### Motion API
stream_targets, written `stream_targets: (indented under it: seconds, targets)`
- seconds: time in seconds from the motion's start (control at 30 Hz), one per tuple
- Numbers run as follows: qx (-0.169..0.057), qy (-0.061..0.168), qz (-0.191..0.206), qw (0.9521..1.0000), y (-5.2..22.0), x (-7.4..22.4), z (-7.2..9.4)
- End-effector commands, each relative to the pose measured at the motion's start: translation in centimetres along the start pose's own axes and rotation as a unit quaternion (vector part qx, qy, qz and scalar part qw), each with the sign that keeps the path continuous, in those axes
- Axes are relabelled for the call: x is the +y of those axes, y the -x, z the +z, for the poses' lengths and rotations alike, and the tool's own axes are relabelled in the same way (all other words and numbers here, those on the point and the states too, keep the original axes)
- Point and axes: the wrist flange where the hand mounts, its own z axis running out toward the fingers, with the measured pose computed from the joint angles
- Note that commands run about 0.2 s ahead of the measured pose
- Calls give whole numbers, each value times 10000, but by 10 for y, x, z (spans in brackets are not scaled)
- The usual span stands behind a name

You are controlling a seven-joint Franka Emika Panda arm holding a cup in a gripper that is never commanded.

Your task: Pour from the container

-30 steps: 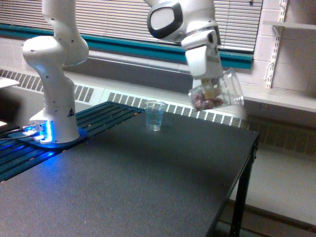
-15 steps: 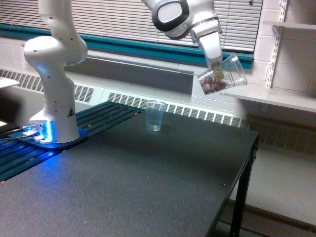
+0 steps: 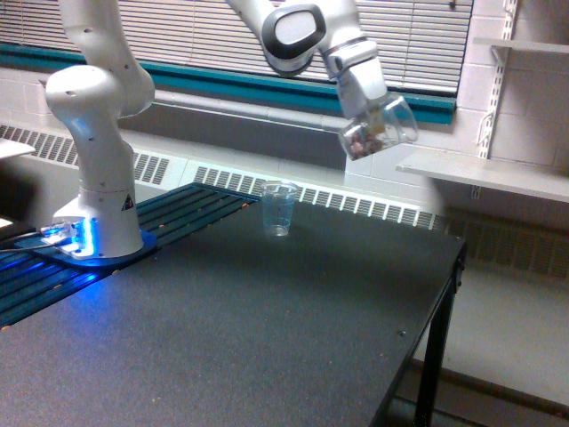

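The claw (image 3: 369, 120) grips the mug (image 3: 380, 127) high above the table (image 3: 267, 329), up and to the exterior view's right of the cup (image 3: 279, 208) standing near the table's far edge. Over the last second the arm has moved the mug a little further right, then swung it back leftward at about the same height. The mug is tilted, its mouth facing the view's right and slightly up, and the reddish-brown pieces lie heaped at its lower left end. Nothing spills. This looks like a carry toward the cup, not the pour itself: the mug is not yet over the cup, and its mouth faces away from it, so the wrist would have to turn before anything could land inside.
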Motion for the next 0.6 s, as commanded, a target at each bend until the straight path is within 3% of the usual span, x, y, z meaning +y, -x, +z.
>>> stream_targets:
  seconds: [0.03, 0.6]
  targets:
    - [21, -150, -421, 9990, 40, -29, -11]
    - [-176, -202, -1310, 9910, 129, -50, -21]
